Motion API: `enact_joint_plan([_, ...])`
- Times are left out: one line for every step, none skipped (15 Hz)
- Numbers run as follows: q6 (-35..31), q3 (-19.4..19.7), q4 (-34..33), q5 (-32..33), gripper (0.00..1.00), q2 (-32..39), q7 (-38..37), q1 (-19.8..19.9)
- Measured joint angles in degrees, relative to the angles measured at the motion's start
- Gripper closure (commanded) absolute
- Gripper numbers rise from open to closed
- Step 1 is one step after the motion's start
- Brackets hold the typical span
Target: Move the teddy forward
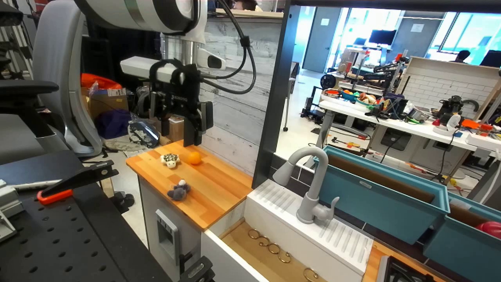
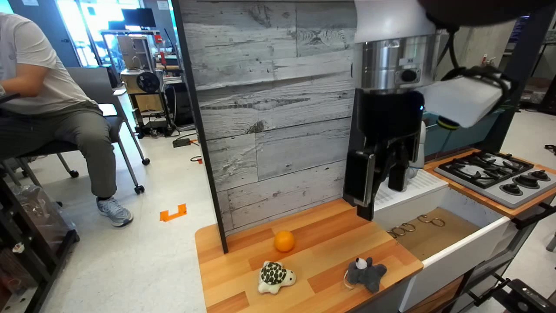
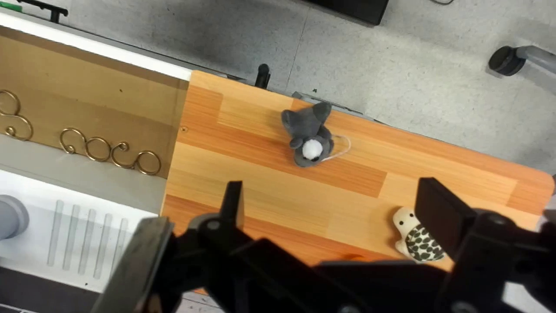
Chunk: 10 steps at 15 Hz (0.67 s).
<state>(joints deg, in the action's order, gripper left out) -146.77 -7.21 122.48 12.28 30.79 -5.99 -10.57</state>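
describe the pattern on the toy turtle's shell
Dark spots on cream; the turtle's shell shows best in an exterior view.

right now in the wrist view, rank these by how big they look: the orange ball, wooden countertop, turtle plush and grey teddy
1. Wooden countertop, by far
2. Grey teddy and turtle plush, not ranked: the hand covers part of the turtle plush
3. Orange ball, only a sliver shows past the hand

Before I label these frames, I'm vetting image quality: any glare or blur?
In both exterior views, the windows are washed out; in an exterior view, the metal collar has bright glints; in the wrist view, the claw is dark and soft-edged in places, while the teddy looks sharper.
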Motion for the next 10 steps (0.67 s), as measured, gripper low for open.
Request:
enact_joint_plan([-0.6, 0.4, -0.4, 0.4, 0.0, 1.3, 0.5, -0.4])
enact_joint_plan([-0.9, 0.8, -0.9, 1.1, 0.0, 2.6, 0.9, -0.8])
enact_joint_plan([-0.9, 1.3, -1.3, 1.7, 0.0, 3.9, 1.4, -1.1])
enact_joint_plan([-0.9, 1.7, -1.8, 2.3, 0.0, 5.1, 1.8, -1.5])
enact_joint_plan([-0.9, 2.2, -2.2, 2.5, 0.0, 6.3, 2.2, -1.8])
enact_joint_plan([-0.9, 2.6, -2.8, 3.0, 0.0, 7.6, 2.5, -2.2])
enact_joint_plan([-0.9, 3.0, -3.4, 3.4, 0.0, 8.7, 2.8, -2.5])
enact_joint_plan([-0.9, 3.5, -4.2, 4.0, 0.0, 9.9, 3.1, -2.9])
enact_joint_plan([-0.9, 4.0, -5.1, 4.5, 0.0, 11.2, 3.4, -3.3])
enact_joint_plan([-0.9, 4.5, -5.9, 5.0, 0.0, 12.4, 3.6, -3.7])
